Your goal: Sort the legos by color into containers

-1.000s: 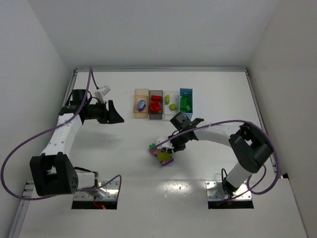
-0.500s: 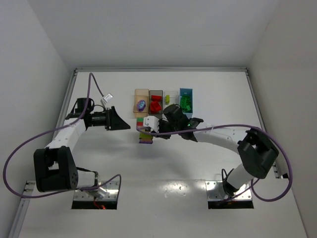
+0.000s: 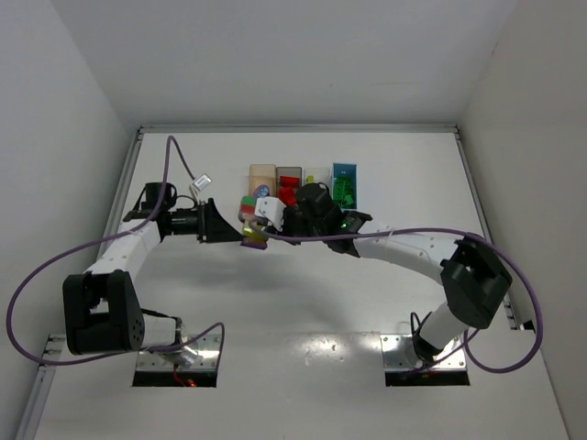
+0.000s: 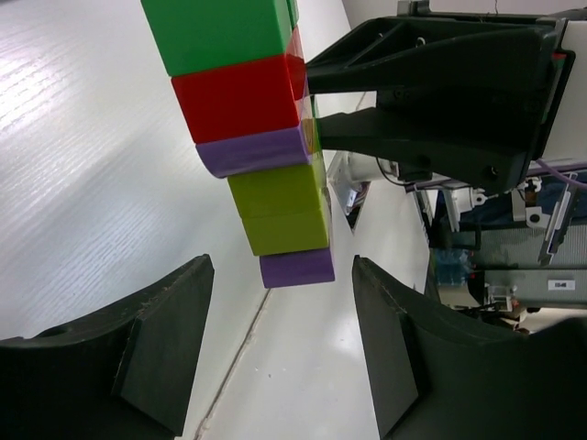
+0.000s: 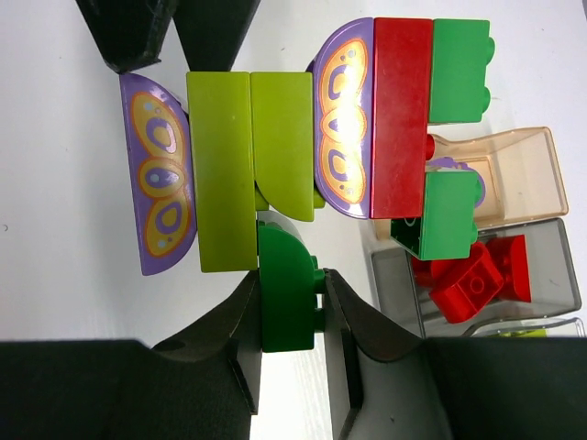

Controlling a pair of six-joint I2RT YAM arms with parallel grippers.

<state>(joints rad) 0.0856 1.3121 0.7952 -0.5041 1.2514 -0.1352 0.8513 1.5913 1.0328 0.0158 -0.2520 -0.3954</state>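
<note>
My right gripper (image 5: pixel 290 302) is shut on a dark green brick (image 5: pixel 286 293) of a multicoloured lego cluster (image 5: pixel 303 156) and holds it above the table. The cluster (image 3: pixel 251 223) joins purple, lime, red and green bricks. It hangs just in front of my left gripper (image 3: pixel 224 225), which is open and empty. In the left wrist view the cluster (image 4: pixel 261 137) sits beyond the open fingertips (image 4: pixel 170 321). The four bins (image 3: pixel 303 183) stand in a row at the back; the tan bin (image 5: pixel 514 174) and the dark grey bin (image 5: pixel 514 275) with red bricks (image 5: pixel 472 280) lie behind and to the right of the cluster.
The blue bin (image 3: pixel 345 183) holds green bricks, the clear bin (image 3: pixel 316 176) is partly hidden by my right arm. The white side walls close in the table, with its back edge (image 3: pixel 298 129) behind the bins.
My right gripper has carried the cluster up and left from the table's middle to the left gripper's fingertips. The left arm has turned slightly toward it.
</note>
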